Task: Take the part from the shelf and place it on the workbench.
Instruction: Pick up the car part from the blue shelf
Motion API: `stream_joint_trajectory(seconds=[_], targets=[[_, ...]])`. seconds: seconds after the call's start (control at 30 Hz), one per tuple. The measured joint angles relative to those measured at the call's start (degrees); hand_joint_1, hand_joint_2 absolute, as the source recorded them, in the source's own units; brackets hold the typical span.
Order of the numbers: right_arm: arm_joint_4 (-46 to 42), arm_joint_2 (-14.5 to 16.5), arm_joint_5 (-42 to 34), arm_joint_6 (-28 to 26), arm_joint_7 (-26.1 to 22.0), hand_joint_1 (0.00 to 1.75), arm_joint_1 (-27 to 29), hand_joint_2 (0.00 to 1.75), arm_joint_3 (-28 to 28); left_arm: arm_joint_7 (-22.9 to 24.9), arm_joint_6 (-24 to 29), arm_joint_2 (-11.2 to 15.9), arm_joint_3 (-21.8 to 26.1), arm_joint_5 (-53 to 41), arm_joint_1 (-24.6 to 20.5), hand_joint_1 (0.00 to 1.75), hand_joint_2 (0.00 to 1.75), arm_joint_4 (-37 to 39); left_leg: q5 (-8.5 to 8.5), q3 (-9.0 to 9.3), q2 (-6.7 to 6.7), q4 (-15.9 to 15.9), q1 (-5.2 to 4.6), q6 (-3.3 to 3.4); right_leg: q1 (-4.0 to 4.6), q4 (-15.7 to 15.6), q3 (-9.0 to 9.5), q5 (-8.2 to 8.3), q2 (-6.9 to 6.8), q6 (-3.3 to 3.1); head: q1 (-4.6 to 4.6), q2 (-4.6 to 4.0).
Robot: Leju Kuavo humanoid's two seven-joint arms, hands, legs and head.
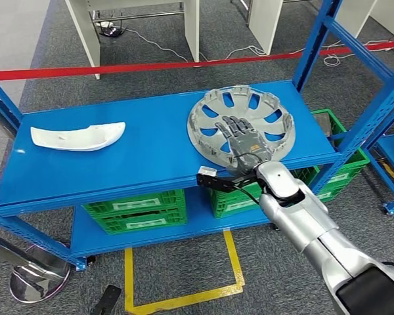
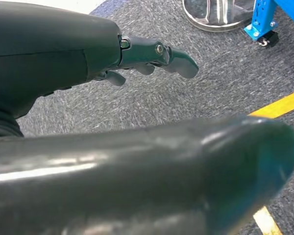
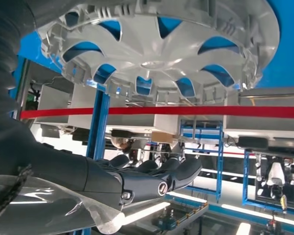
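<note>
Head view: the blue shelf (image 1: 150, 151) is seen whole, with the grey wheel cover (image 1: 241, 126) lying flat near the top board's right end and a white curved part (image 1: 77, 136) well apart at the left. Green crates (image 1: 135, 211) sit on the lower board; white labels are seen on them but cannot be read. The silver right arm (image 1: 314, 230) is stretched forward, and the right hand (image 1: 243, 138) is held flat above the cover with its fingers (image 1: 233, 125) extended and spread, nothing gripped. Whether the cover is touched cannot be told.

Right wrist view: the cover's spokes (image 3: 153, 54) are shown close beyond the straight fingers (image 3: 175, 174), with a gap between.

Left wrist view: the left hand (image 2: 101, 54) is shown over grey carpet (image 2: 197, 98), fingers (image 2: 175, 58) extended, nothing held.
</note>
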Motion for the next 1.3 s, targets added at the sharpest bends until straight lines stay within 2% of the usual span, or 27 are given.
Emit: stream_joint_trajectory(seconds=[0.07,0.13,0.17,0.2,0.23,0.27,0.3,0.33,0.37,0.47,0.53,0.57,0.63,0.67,0.7,0.73,0.8,0.83,0.87,0.97,1.03,1.1,1.17,1.2,1.23,1.27,1.3], targets=[[0.17,0.00,-0.02,-0.21,0.00,0.00,-0.23,1.75,-0.30,0.01,-0.01,-0.10,0.00,0.00,0.00,0.00,0.00,0.00,0.61,0.35,0.37,-0.91,0.30,0.63,0.04,4.15,-2.41,-2.19,-0.46,0.23,0.32,0.00],[0.41,0.01,-0.03,-0.26,-0.01,0.00,-0.13,1.75,-0.33,0.02,-0.02,-0.16,0.00,0.00,0.04,0.00,0.00,0.00,0.71,0.26,0.61,-0.97,0.31,0.79,0.00,11.85,-6.58,-4.82,-0.74,0.57,0.52,0.00],[0.54,0.01,-0.04,-0.26,-0.01,0.00,0.07,1.75,-0.33,0.02,-0.02,-0.20,0.00,0.00,0.07,0.00,0.00,0.00,0.66,0.28,0.68,-0.94,0.34,0.75,-0.09,14.66,-8.32,-5.15,-0.80,0.77,0.52,0.00],[0.67,0.01,-0.04,-0.26,-0.01,0.00,0.24,1.75,-0.33,0.02,-0.02,-0.23,0.00,0.00,0.08,0.00,0.00,0.00,0.56,0.32,0.69,-0.89,0.41,0.65,-0.21,15.52,-9.20,-4.38,-0.86,0.94,0.53,0.00],[0.77,0.01,-0.05,-0.26,-0.01,0.00,0.32,1.75,-0.35,0.02,-0.02,-0.27,0.00,0.00,0.08,0.00,0.00,0.00,0.39,0.38,0.65,-0.74,0.53,0.44,-0.36,14.02,-8.99,-2.53,-0.94,1.09,0.53,0.00],[0.84,0.01,-0.05,-0.27,-0.01,0.00,0.34,1.75,-0.42,0.02,-0.02,-0.30,0.00,0.00,0.08,0.00,0.00,0.00,0.10,0.44,0.61,-0.48,0.68,0.11,-0.54,10.61,-7.84,0.01,-1.13,1.24,0.55,0.00],[0.91,0.01,-0.06,-0.28,0.00,0.00,0.30,1.75,-0.50,0.02,-0.02,-0.31,0.00,0.00,0.08,0.00,0.00,0.00,-0.27,0.41,0.56,-0.16,0.76,-0.34,-0.60,7.11,-6.49,1.81,-1.34,1.40,0.62,0.00],[0.97,0.01,-0.08,-0.29,0.00,0.00,0.24,1.75,-0.57,0.03,-0.03,-0.30,0.00,0.01,0.08,0.00,0.00,0.01,-0.63,0.22,0.53,0.39,0.73,-0.80,-0.62,3.96,-5.10,2.88,-1.45,1.32,0.83,0.00],[1.02,0.07,-0.19,-0.28,-0.02,0.00,0.26,1.75,-0.62,0.05,-0.05,-0.28,0.00,0.01,0.06,0.00,0.00,0.02,-0.87,-0.06,0.53,0.80,0.64,-1.22,-0.57,2.28,-4.34,3.10,-1.50,1.00,0.96,0.00],[1.27,0.31,-1.50,0.75,-0.21,0.00,0.46,1.75,-0.84,0.28,-0.79,-0.26,0.00,0.02,0.06,0.00,0.00,0.08,-1.13,-0.63,0.62,1.24,0.53,-1.96,-0.38,2.07,-4.28,2.29,-1.24,-0.58,0.85,0.00],[1.56,0.47,-3.02,2.52,-0.37,0.00,0.40,1.75,-1.29,0.39,-1.44,-0.25,0.00,0.02,0.05,0.00,0.00,0.09,-2.51,-1.35,0.62,3.04,0.63,-2.27,-0.42,2.06,-4.25,2.19,-1.20,-1.32,0.68,0.00],[1.83,0.63,-3.96,3.62,-0.63,0.00,0.32,1.75,-1.53,0.22,-1.77,-0.24,0.00,0.02,0.02,0.00,0.00,0.09,-3.96,-2.55,0.60,5.66,0.64,-2.38,-0.41,2.01,-4.17,2.17,-1.19,-1.64,0.60,0.00],[2.91,1.04,-6.05,5.65,-1.61,0.00,0.21,1.75,-1.93,-0.43,-2.41,-0.23,0.00,0.03,-0.01,0.00,0.00,0.09,-7.13,-6.49,0.58,13.52,0.57,-2.35,-0.14,2.02,-4.14,2.10,-1.19,-2.02,0.51,0.00],[3.64,1.26,-6.96,6.32,-2.10,0.00,0.23,1.75,-2.04,-0.80,-2.74,-0.23,0.00,0.05,0.02,0.00,0.00,0.09,-7.91,-8.27,0.57,16.70,0.50,-2.25,0.04,2.03,-4.12,2.07,-1.18,-2.10,0.51,0.00],[4.37,1.52,-7.59,6.68,-2.32,0.00,0.26,1.75,-2.14,-1.04,-2.97,-0.23,0.00,0.08,0.05,0.00,0.00,0.09,-7.62,-9.29,0.56,18.12,0.41,-2.05,0.22,2.04,-4.08,2.04,-1.14,-2.17,0.52,0.00],[5.05,1.86,-7.93,6.82,-2.20,0.00,0.26,1.75,-2.20,-1.17,-3.16,-0.23,0.00,0.10,0.07,0.00,0.00,0.09,-6.21,-9.29,0.55,17.33,0.29,-1.74,0.38,2.04,-4.00,2.02,-1.05,-2.21,0.52,0.00],[6.17,2.76,-7.90,6.93,-1.37,0.00,0.11,1.75,-2.27,-1.25,-3.37,-0.13,0.00,0.13,0.05,0.00,0.00,0.09,-1.59,-6.96,0.48,10.82,-0.17,-0.69,0.61,2.01,-3.76,1.98,-0.84,-2.26,0.53,0.00],[6.72,3.26,-7.74,7.07,-0.92,0.00,-0.07,1.75,-2.26,-1.25,-3.39,-0.05,-0.01,0.13,0.01,0.00,0.00,0.09,0.17,-5.64,0.45,7.41,-0.40,-0.17,0.77,2.01,-3.74,1.99,-0.73,-2.23,0.55,0.00],[7.30,3.73,-7.54,7.22,-0.54,0.00,-0.28,1.75,-2.24,-1.26,-3.43,0.03,-0.02,0.13,-0.06,0.00,0.00,0.09,1.06,-4.63,0.41,4.78,-0.64,0.21,0.84,2.01,-3.84,2.04,-0.67,-2.13,0.54,0.00],[8.79,4.85,-6.98,7.59,0.01,0.00,-0.76,1.75,-2.13,-1.56,-4.32,0.13,-0.04,0.18,-0.22,0.00,0.00,0.09,0.92,-4.05,0.36,2.47,-0.84,0.40,0.89,1.76,-4.27,2.35,-0.71,-1.36,0.51,0.00],[9.47,5.39,-6.75,7.81,0.07,0.00,-1.08,1.75,-2.04,-1.95,-5.36,0.13,-0.04,0.33,-0.19,0.00,0.00,0.10,1.20,-3.73,0.35,1.76,-0.53,0.51,0.86,2.36,-4.74,1.78,-0.80,-0.78,0.60,0.00],[10.45,6.00,-6.52,8.38,0.43,0.00,-1.77,1.75,-1.90,-2.13,-6.05,0.06,-0.04,0.41,-0.22,0.00,0.00,0.11,1.41,-3.38,0.40,1.28,-0.29,0.69,0.78,6.95,-7.14,-0.65,-0.88,-0.34,0.76,0.00],[11.85,6.79,-6.10,9.03,0.98,0.00,-2.32,1.75,-1.61,-2.13,-6.35,0.04,-0.04,0.44,-0.22,0.00,0.00,0.11,1.34,-3.35,0.45,1.30,-0.32,0.84,0.71,14.05,-10.87,-3.27,-0.94,-0.04,0.85,0.00],[12.48,7.13,-5.86,9.15,1.14,0.00,-2.39,1.75,-1.43,-2.10,-6.38,0.05,-0.04,0.46,-0.18,0.00,0.00,0.11,1.28,-3.30,0.44,1.32,-0.33,0.89,0.69,16.08,-12.07,-3.42,-0.95,0.01,0.84,0.00],[12.91,7.41,-5.67,9.08,1.16,0.00,-2.40,1.75,-1.24,-2.08,-6.38,0.07,-0.04,0.49,-0.15,0.00,0.00,0.11,1.19,-3.22,0.38,1.35,-0.34,0.90,0.69,16.08,-12.29,-2.54,-0.97,-0.01,0.85,0.00],[13.19,7.61,-5.55,8.83,1.11,0.00,-2.44,1.75,-1.07,-2.07,-6.38,0.06,-0.04,0.52,-0.13,0.00,0.00,0.11,1.05,-3.07,0.31,1.36,-0.34,0.87,0.69,13.94,-11.43,-0.78,-1.00,-0.12,0.87,0.00],[13.38,7.80,-5.46,8.45,1.05,0.00,-2.57,1.75,-0.91,-2.05,-6.38,0.04,-0.04,0.52,-0.12,0.00,0.00,0.11,0.86,-2.86,0.23,1.38,-0.34,0.74,0.71,10.30,-9.78,1.37,-1.05,-0.32,0.87,0.00]])
